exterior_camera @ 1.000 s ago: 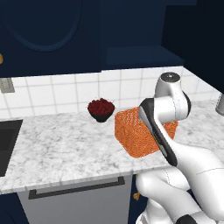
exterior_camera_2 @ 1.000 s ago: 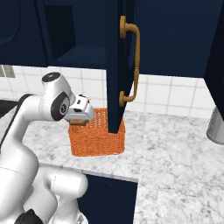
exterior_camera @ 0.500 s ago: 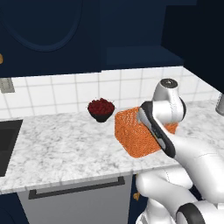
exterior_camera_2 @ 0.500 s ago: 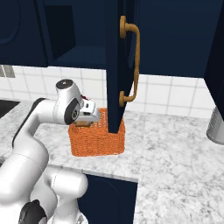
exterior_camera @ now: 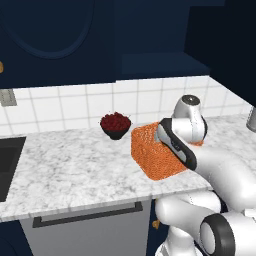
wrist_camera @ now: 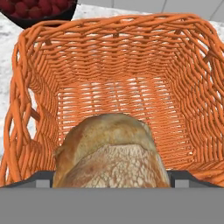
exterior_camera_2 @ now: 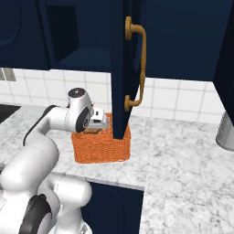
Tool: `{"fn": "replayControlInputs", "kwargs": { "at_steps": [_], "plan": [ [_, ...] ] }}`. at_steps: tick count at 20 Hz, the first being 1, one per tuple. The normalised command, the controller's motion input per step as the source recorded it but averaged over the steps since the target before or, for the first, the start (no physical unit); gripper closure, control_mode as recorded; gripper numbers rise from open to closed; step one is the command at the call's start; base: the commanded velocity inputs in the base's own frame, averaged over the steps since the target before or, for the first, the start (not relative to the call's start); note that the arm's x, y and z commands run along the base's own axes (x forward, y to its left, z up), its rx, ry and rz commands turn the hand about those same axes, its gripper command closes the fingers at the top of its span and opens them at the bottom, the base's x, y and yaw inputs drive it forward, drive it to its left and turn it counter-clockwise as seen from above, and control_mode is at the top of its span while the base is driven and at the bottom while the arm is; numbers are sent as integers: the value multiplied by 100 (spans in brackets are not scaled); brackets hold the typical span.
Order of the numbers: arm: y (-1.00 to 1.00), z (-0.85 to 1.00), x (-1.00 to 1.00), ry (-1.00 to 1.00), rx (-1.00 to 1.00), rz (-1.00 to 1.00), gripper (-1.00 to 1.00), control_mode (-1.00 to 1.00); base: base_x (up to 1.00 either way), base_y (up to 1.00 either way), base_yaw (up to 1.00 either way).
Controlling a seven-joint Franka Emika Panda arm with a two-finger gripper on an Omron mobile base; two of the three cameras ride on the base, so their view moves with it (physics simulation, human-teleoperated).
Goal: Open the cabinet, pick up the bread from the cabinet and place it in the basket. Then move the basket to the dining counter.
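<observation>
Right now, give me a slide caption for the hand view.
Bread gripped between the gripper's fingertips, over the orange basket.

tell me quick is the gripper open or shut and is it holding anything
gripper: jaws stand wide on either side of the bread, over the basket; they are gripping it.

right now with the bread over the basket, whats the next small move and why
Probably keep lowering the bread into the basket, then open the jaws to release it. In the hand view the bread is still between the fingertips, well above the basket floor, so it does not seem released yet. The open cabinet door hangs close beside the hand, so a short vertical descent looks safest before going for the basket itself.
</observation>
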Motion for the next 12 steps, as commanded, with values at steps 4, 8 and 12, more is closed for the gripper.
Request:
{"fn": "replayControlInputs", "kwargs": {
  "at_steps": [4, 8, 12],
  "plan": [
    [-15, -16, 19, 0, 0, 2, 100, -100, 0, 0, 0],
    [-12, -25, 20, 0, 0, 1, 100, -100, 0, 0, 0],
    [-10, -41, 21, 5, 0, 2, 100, -100, 0, 0, 0]
  ]
}}
